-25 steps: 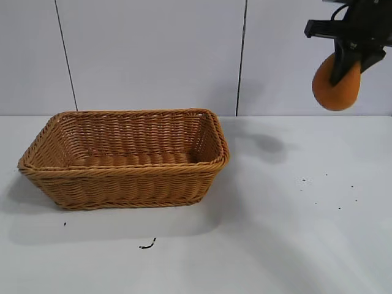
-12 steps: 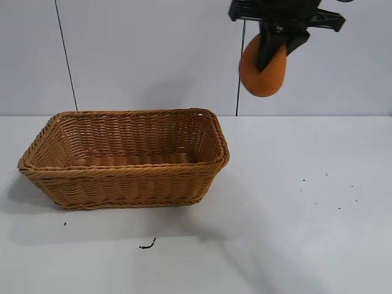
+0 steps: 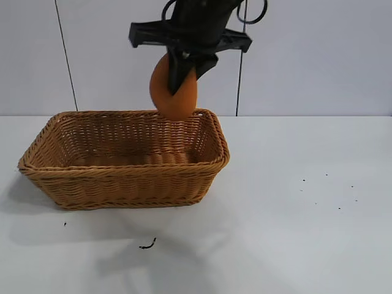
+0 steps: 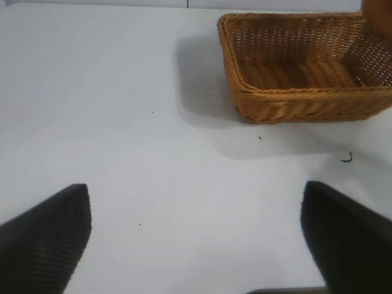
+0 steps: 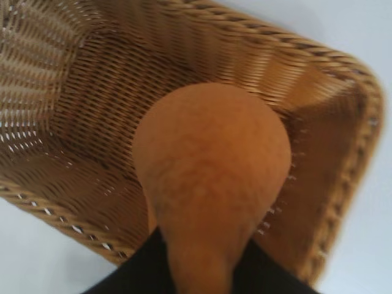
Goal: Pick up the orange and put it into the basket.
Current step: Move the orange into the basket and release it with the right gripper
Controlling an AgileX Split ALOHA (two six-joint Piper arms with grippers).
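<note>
I'm in the carry-and-place step; the orange [image 3: 174,92] is gripped and hanging over the basket [image 3: 125,176], not yet let go.

Going left to right in the exterior view: the basket fills the centre-left of the frame, sitting flat on the table [image 3: 306,233]; its floor looks bare, with nothing in it that I can make out. Above its far right corner, at upper centre, my right gripper [image 3: 185,72] is clenched on the orange, the dark fingers [image 3: 179,75] pinching its narrow end so the round bulk hangs downward; the fruit's lowest part appears level with the far rim from this angle, though I judge it sits above the inside, since the right wrist view shows wicker floor all round it. The right half of the frame is bare table with a few dark specks [image 3: 318,190].

In the left wrist view the left gripper [image 4: 196,239] hangs spread wide over the table, well apart from the basket at upper right; it is idle.

Next, I'd say, I need to lower a little so the drop is short, keep clear of the right wall, then release; the orange is rounded and may roll once it lands, so a low release near the middle of the floor seems safest.
</note>
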